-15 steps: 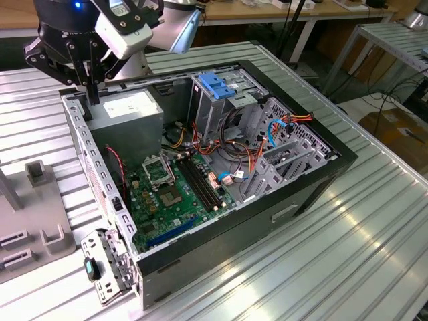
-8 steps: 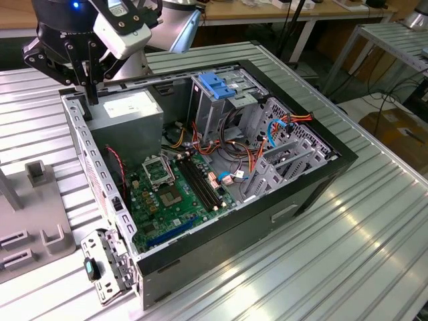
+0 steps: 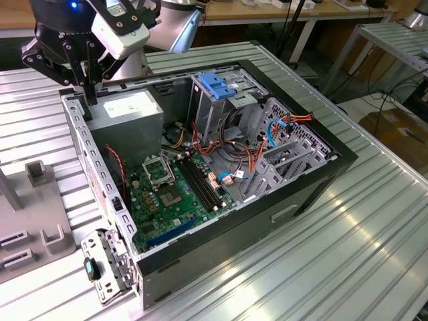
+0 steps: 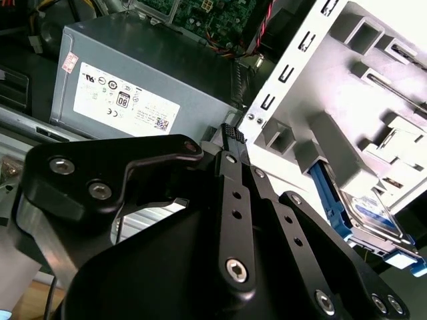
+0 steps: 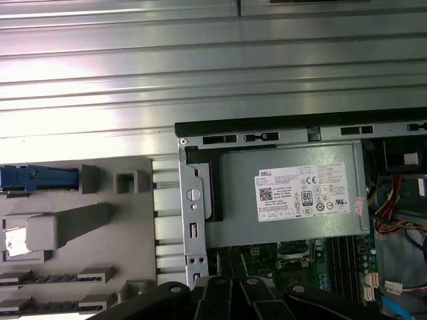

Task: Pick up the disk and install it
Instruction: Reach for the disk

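So the ribbed metal table (image 3: pixel 374 261) takes up most of the scene, and an open computer case (image 3: pixel 234 237) lies on its side around the middle of it, with its insides facing up. The robot arm comes in over the table's far edge at the exterior view's left. A grey plastic fixture (image 3: pixel 40 217) with slots and pegs sits on the table just beside the case, towards the table's edge at the exterior view's left. Inside the case, the grey power supply (image 3: pixel 127 114) with its white label fills the corner nearest the arm. The green motherboard (image 3: pixel 167 200) lies flat next to it, and a metal drive cage (image 3: pixel 207 114) topped with a blue bracket (image 3: pixel 217 83) stands along the far wall. The gripper (image 3: pixel 89 93) hangs right over the case's corner by the power supply. Its fingers are pressed together with nothing between them, so it's clenched and empty. The disk (image 4: pixel 373 212) is parked in a slot of the fixture, clear of the case. You can see its blue rail and label in the second wrist view, and in the first wrist view it's the blue strip (image 5: pixel 40 179) on the fixture, well apart from the gripper.
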### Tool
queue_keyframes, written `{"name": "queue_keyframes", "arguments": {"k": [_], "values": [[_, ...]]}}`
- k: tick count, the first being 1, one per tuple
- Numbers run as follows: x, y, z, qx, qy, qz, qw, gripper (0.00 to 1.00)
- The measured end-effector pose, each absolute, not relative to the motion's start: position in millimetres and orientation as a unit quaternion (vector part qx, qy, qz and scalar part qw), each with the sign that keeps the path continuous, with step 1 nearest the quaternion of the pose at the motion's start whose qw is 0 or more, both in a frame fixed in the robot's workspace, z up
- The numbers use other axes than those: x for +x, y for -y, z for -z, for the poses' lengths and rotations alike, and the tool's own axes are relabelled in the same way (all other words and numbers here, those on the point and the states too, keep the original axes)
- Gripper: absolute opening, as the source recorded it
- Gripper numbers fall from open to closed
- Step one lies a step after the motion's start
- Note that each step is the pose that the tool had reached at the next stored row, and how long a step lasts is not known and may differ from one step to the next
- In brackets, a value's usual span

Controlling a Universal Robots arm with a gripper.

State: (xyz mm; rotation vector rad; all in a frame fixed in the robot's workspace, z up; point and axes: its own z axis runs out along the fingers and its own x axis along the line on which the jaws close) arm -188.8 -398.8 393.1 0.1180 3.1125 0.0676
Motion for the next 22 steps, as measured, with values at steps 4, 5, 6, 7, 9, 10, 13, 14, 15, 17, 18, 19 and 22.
{"name": "queue_keyframes", "arguments": {"k": [4, 5, 6, 7, 9, 10, 13, 14, 15, 17, 18, 19, 22], "values": [[-190.7, 398.9, -393.1, 0.038, -0.999, -0.022, 0.013, 0.11], [-191.2, 398.8, -393.1, 0.038, -0.999, -0.022, 0.013, 0.11], [-192.1, 398.8, -393.1, 0.038, -0.999, -0.022, 0.013, 0.11], [-192.5, 398.8, -393.1, 0.038, -0.999, -0.022, 0.013, 0.11], [-193.5, 398.8, -393.1, 0.038, -0.999, -0.022, 0.013, 0.11], [-193.7, 398.8, -393.1, 0.038, -0.999, -0.022, 0.013, 0.11], [-194.4, 398.8, -393.1, 0.038, -0.999, -0.022, 0.013, 0.11], [-194.4, 398.8, -393.1, 0.038, -0.999, -0.022, 0.013, 0.11], [-194.4, 398.8, -393.1, 0.038, -0.999, -0.022, 0.013, 0.11], [-194.5, 398.8, -393.1, 0.038, -0.999, -0.022, 0.013, 0.11], [-194.5, 398.8, -393.1, 0.038, -0.999, -0.022, 0.013, 0.11], [-194.5, 398.8, -393.1, 0.038, -0.999, -0.022, 0.013, 0.11], [-195.0, 398.8, -393.1, 0.038, -0.999, -0.022, 0.013, 0.11]]}}
